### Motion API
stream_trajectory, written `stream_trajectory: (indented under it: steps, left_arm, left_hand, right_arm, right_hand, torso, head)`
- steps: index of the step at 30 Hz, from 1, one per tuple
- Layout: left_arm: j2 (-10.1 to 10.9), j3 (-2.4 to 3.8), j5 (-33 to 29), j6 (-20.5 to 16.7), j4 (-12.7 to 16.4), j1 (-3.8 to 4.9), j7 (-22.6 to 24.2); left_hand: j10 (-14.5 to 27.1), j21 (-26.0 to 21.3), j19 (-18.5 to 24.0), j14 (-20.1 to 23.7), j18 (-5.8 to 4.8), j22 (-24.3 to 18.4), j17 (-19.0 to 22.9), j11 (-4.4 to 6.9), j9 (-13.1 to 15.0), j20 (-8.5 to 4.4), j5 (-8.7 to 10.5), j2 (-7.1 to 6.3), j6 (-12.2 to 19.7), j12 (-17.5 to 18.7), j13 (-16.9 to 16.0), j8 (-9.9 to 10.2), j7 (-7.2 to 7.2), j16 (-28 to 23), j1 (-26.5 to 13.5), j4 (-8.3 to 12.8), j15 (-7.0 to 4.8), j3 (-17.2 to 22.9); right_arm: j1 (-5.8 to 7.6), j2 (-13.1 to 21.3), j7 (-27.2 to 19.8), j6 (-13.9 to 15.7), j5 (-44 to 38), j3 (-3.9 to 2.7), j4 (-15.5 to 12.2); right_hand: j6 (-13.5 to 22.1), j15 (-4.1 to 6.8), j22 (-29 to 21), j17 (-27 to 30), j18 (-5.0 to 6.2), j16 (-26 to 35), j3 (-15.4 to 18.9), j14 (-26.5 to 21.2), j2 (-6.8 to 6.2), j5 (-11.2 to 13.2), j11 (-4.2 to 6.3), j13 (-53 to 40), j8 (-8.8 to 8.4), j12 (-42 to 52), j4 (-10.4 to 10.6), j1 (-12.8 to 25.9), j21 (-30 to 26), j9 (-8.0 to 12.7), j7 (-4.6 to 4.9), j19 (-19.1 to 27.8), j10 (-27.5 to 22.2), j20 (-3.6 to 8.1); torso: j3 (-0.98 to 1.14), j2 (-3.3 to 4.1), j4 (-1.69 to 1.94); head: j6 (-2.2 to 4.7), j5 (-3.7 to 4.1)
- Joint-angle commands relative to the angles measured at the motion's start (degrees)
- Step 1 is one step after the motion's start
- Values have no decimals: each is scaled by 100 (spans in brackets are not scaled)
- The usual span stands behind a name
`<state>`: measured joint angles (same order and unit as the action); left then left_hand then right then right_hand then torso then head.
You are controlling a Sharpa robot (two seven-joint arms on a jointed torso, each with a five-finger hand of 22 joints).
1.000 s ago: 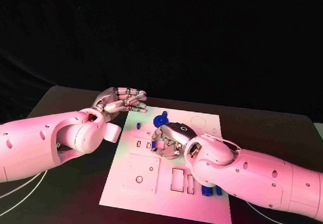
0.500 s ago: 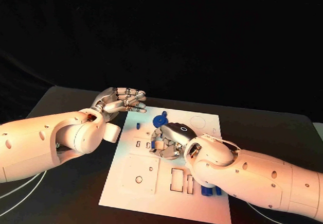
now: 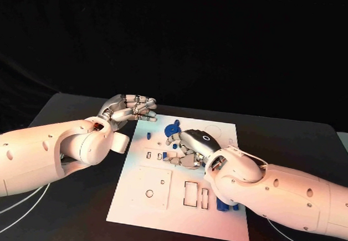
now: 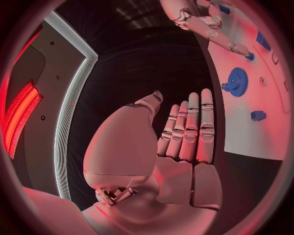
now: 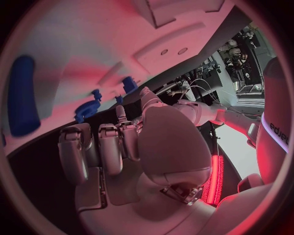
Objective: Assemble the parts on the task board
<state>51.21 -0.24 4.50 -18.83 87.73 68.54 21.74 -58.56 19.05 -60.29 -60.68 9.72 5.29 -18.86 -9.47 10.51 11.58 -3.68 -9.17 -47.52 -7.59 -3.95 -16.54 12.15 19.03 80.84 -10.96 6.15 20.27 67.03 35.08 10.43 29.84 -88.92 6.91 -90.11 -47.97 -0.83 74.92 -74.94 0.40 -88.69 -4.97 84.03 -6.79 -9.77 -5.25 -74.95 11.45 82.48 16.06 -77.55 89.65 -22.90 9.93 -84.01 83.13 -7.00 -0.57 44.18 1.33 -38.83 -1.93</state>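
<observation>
Fingers [image 3: 189,154] curled above task board [image 3: 156,205]

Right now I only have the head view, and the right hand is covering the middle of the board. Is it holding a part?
Observer: No. The right wrist view shows the right hand with a bare palm and nothing gripped.
Operator: Are its fingertips on anything?
Observer: In the left wrist view, one of its fingers reaches to a small blue peg on the task board. I cannot tell if they touch.
Operator: And the left hand's palm?
Observer: The left hand is empty, with its fingers straight and side by side, beside the board over the black table.
</observation>
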Motion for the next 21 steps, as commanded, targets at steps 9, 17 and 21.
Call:
stream_trajectory:
  steps: [9, 17, 21]
  left_arm:
    - [-49, 6, 2241, 1235, -193, 39, -1837]
    - [-320, 4, 4126, 2225, -395, 278, -3503]
    - [-517, -2, 4612, 2609, -502, 383, -4032]
  left_hand:
    - [-1476, 1355, -1302, -1684, 74, 687, -2078, 519, 297, -587, 17, 109, -444, -927, -653, -298, -318, 2689, -981, -538, -585, -624]
    - [-921, 4947, -1662, -2703, -305, 4559, -6417, 817, 1468, -876, 16, 510, -337, -4221, -3492, -1489, -647, 6620, -1460, -568, -861, -1255]
    - [-1030, 5402, -1843, -2785, -394, 5216, -6654, 845, 1700, -906, 15, 624, -253, -4878, -4194, -1684, -680, 6780, -1465, -584, -889, -1411]
  right_arm:
    - [668, 1097, -1794, 383, 3283, -91, -224]
    - [838, 1770, -1844, 136, 3976, -89, -267]
    - [845, 1896, -1800, 98, 3986, -77, -272]
  right_hand:
    - [-257, 40, 1317, -847, 38, 60, -284, 452, 172, -121, 71, -746, 169, -39, -13, -312, -230, -16, -64, -418, -18, 43]
    - [-286, 49, 1326, -849, 35, 61, -271, 452, 153, -106, 80, -748, 198, -35, 24, -256, -219, -19, -75, -426, -12, 51]
    - [-286, 49, 1323, -847, 36, 61, -271, 452, 152, -106, 80, -745, 199, -38, 24, -254, -224, -19, -75, -423, -15, 51]
  torso:
    - [7, -185, -34]
    - [43, -335, -32]
    - [58, -385, -21]
  head:
    - [9, -42]
    - [-84, -89]
    - [-127, -108]
